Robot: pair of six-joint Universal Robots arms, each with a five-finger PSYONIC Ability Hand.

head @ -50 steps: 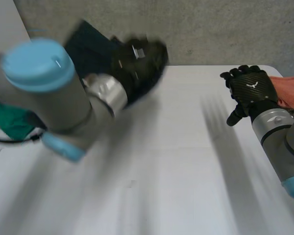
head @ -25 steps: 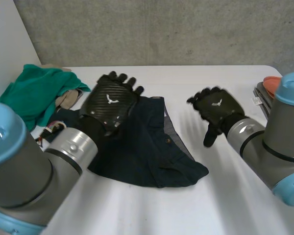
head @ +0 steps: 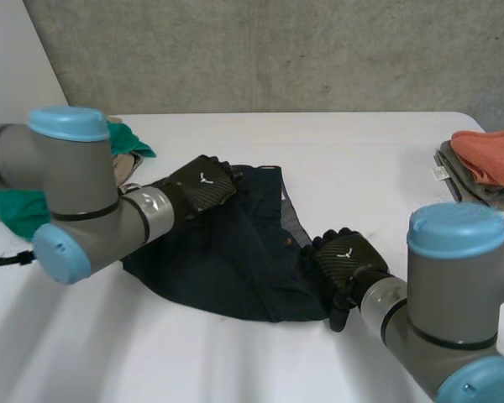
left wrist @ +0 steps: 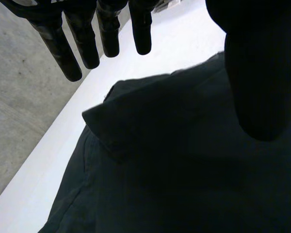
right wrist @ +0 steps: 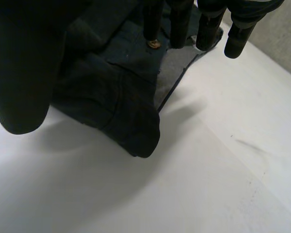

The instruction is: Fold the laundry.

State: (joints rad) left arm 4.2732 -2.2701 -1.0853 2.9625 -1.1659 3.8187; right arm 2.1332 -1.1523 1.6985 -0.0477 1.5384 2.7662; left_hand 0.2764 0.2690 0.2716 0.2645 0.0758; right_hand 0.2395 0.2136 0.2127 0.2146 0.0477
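A dark navy garment (head: 235, 260) lies crumpled in the middle of the white table (head: 361, 151). My left hand (head: 200, 189) hovers over its far left part, fingers straight and open, holding nothing. In the left wrist view the left hand (left wrist: 104, 29) hangs above a folded flap of the navy garment (left wrist: 184, 170). My right hand (head: 344, 264) is open at the garment's near right corner. In the right wrist view the right hand (right wrist: 19, 73) is spread over that corner of the navy garment (right wrist: 121, 102), with a brass button (right wrist: 154, 44) at its fingertips.
A green cloth (head: 17, 210) lies heaped at the table's left edge behind my left arm. At the far right, an orange cloth (head: 491, 155) rests on a folded grey stack (head: 466, 180). Bare table lies in front of the garment.
The left arm swung the dark garment onto the table and its hand opened and let go. The right hand moved from the far right down to the garment's near right corner.
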